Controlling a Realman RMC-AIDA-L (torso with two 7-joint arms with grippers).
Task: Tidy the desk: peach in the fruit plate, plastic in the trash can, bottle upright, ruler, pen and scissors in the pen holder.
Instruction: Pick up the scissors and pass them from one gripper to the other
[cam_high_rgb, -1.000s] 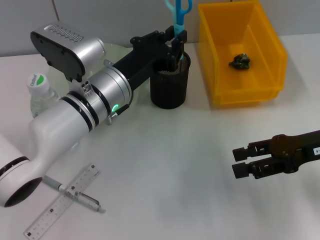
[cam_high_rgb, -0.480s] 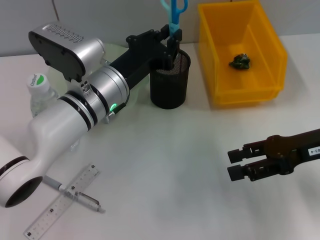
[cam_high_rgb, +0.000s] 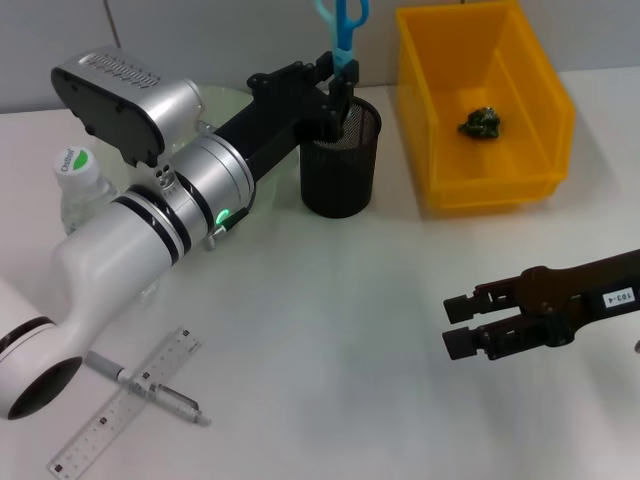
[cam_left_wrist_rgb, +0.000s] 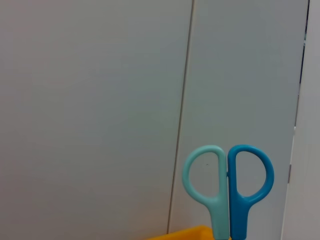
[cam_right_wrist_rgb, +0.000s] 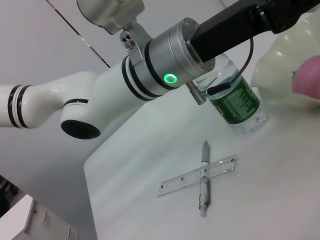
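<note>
The blue scissors (cam_high_rgb: 343, 22) stood handles-up over the black mesh pen holder (cam_high_rgb: 341, 160), with the lower part inside the rim, held there by the left gripper (cam_high_rgb: 340, 88), whose black fingers were clamped on the scissors just above the holder's rim. In the left wrist view the two handle loops (cam_left_wrist_rgb: 227, 192), one pale turquoise and one deeper blue, rose against a grey wall. The yellow trash can (cam_high_rgb: 483, 105) stood just beside the holder, toward the robot's right, with a crumpled dark piece of plastic (cam_high_rgb: 481, 122) on its floor. Behind the left arm lay a pale green fruit plate (cam_right_wrist_rgb: 290, 75) holding the peach (cam_right_wrist_rgb: 307, 75), seen only in part. The bottle (cam_high_rgb: 76, 188), with a green and white cap, stood upright beside the arm. Near the front edge of the white desk (cam_high_rgb: 330, 340), the pen (cam_high_rgb: 150, 389) lay crossed over the clear ruler (cam_high_rgb: 125, 403), touching it. The right gripper (cam_high_rgb: 462, 324) hovered low over bare desk, well apart from these, its fingers parted and holding nothing.
</note>
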